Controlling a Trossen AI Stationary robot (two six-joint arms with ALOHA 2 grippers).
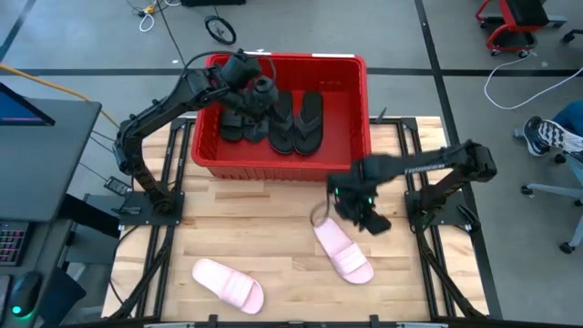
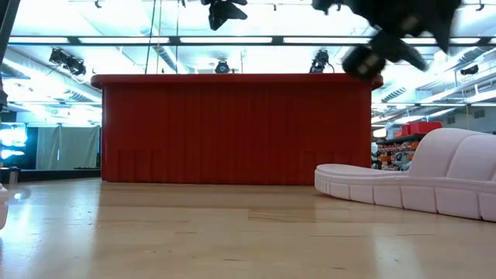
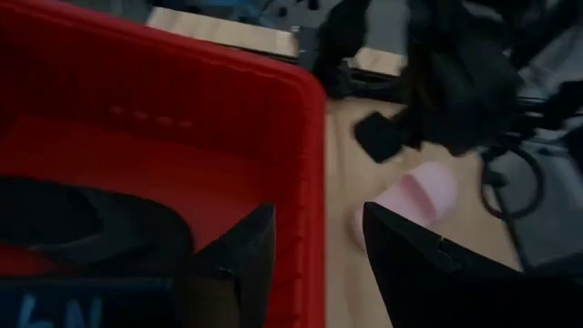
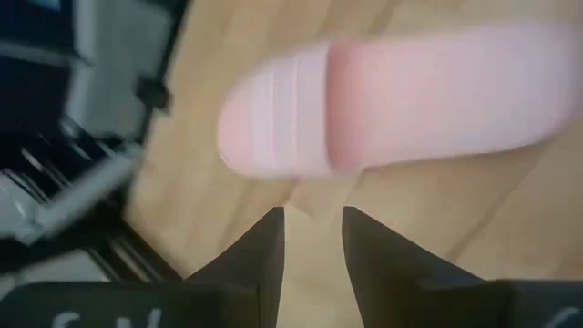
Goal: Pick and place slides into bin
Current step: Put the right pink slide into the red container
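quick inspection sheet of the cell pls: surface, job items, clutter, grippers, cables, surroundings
Surface: wooden table, bare between the items.
Job's things: red bin at the far edge holds four black slides; two pink slides on the table, one near the middle, one at the front left.
Clutter: nothing seen on the table.
Grippers: left gripper over the bin's left part, open and empty; right gripper well above and to the right of the middle pink slide's far end, open, not gripping it.
Cables: white cable and a yellow one on the floor.
Surroundings: red chair base, a person's sneaker at right, monitor at left.
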